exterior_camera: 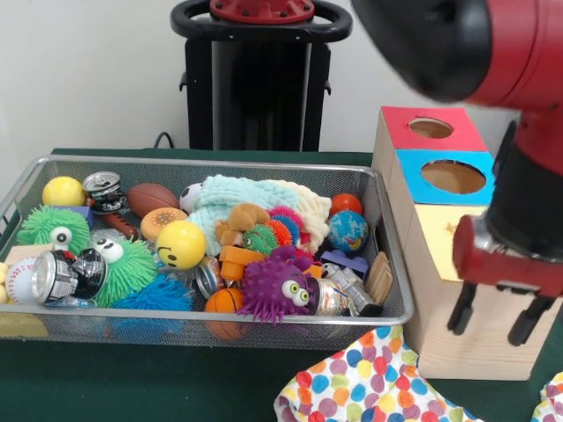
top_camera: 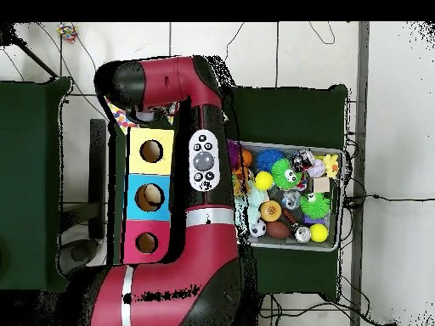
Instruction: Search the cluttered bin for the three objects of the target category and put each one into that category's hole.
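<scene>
Hanging over the front of the yellow-panelled box (exterior_camera: 457,237), the gripper (exterior_camera: 497,318) shows two dark fingers (exterior_camera: 460,309) spread apart and pointing down with nothing between them, so it is released. Below it, at the bottom edge of the front view, lies the polka-dot cloth (exterior_camera: 369,382): white soft fabric covered with round spots of red, blue, yellow, green and orange, rumpled into folds on the dark green table (exterior_camera: 132,378), just in front of the bin and beside the box's lower corner. A further dotted scrap (exterior_camera: 552,396) peeks in at the lower right corner.

The bin (exterior_camera: 26,180), a shallow silver wire-mesh basket, is crowded. A pale mint and cream knitted cloth (exterior_camera: 255,200) lies bunched toward its far side, thick and ribbed in texture, touching a football (exterior_camera: 151,198) on one side and a small globe ball (exterior_camera: 347,230) on the other. Around it sit a yellow smiley ball (exterior_camera: 180,243), a purple spiky toy (exterior_camera: 274,288) with eyes, green spiky toys (exterior_camera: 127,268) and crushed cans (exterior_camera: 62,277).

In the overhead view, the yellow panel's round hole (top_camera: 151,151) shows dark, with the blue panel's hole (top_camera: 149,197) and the red panel's smaller hole (top_camera: 146,244) in a row beside it. The arm (top_camera: 200,170) stretches over the boxes between them and the bin.
</scene>
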Controlling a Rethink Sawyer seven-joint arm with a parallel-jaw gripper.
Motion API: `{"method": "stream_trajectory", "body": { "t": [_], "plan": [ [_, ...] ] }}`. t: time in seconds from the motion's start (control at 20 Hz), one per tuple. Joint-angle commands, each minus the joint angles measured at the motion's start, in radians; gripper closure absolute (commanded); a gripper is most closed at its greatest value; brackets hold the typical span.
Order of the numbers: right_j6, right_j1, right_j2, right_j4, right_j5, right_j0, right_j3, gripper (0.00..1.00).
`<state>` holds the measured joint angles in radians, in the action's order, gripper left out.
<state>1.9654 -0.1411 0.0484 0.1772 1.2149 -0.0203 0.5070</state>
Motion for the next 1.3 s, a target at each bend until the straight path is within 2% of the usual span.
{"method": "stream_trajectory", "body": {
  "t": [0.05, 0.2, 0.55, 0.7, 0.8, 0.95, 1.3],
  "plan": [
    [-0.087, -0.085, 0.056, -0.014, -0.030, -0.004, 0.153, 0.00],
    [-0.107, -0.083, 0.109, -0.050, -0.118, 0.027, 0.197, 0.00],
    [-0.127, -0.114, 0.150, -0.079, -0.270, 0.059, 0.309, 0.00],
    [-0.134, -0.108, 0.161, -0.082, -0.300, 0.070, 0.323, 0.00],
    [-0.130, -0.117, 0.134, -0.059, -0.299, 0.064, 0.339, 0.00],
    [-0.145, -0.140, 0.115, -0.039, -0.308, 0.074, 0.388, 0.00],
    [-0.217, -0.212, 0.130, -0.031, -0.322, 0.129, 0.531, 0.00]
  ]
}}
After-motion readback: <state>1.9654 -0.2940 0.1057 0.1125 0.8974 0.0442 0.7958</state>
